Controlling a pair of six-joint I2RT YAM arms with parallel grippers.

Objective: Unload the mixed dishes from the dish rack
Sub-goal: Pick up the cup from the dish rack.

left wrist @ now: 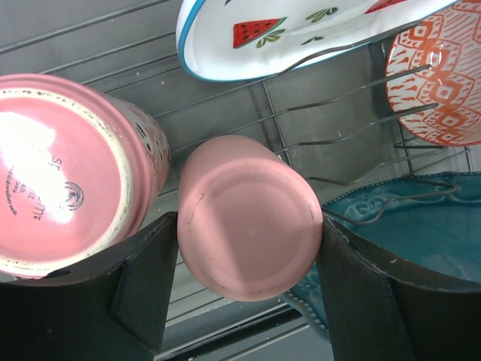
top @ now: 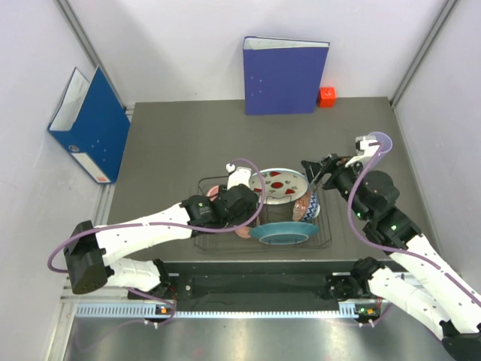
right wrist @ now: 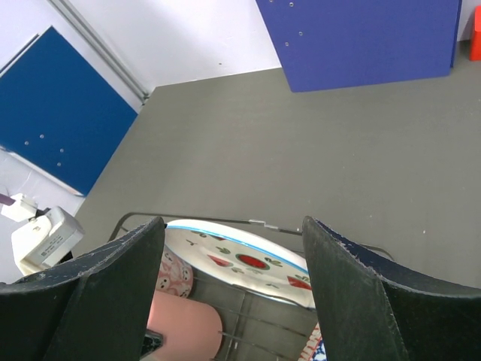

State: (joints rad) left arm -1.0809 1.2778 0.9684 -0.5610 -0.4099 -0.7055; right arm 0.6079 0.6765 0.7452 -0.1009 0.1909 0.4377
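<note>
The dark wire dish rack [top: 328,239] stands at the table's near middle. My left gripper [top: 243,222] reaches into it and is shut on a plain pink cup [left wrist: 249,218], which lies on its side with a finger against each flank. A patterned pink cup [left wrist: 68,173] lies just left of it. The white watermelon plate [left wrist: 301,30], the red-and-blue patterned bowl [left wrist: 440,83] and the teal plate [left wrist: 406,226] stand in the slots. My right gripper [top: 316,173] is open and empty above the rack's far right corner, over the watermelon plate [right wrist: 240,259]. A lavender cup shows behind my right wrist.
A blue binder [top: 284,75] stands at the back wall with a small red cube [top: 326,96] beside it. Another blue binder [top: 89,124] leans at the far left. White walls close in the table on three sides.
</note>
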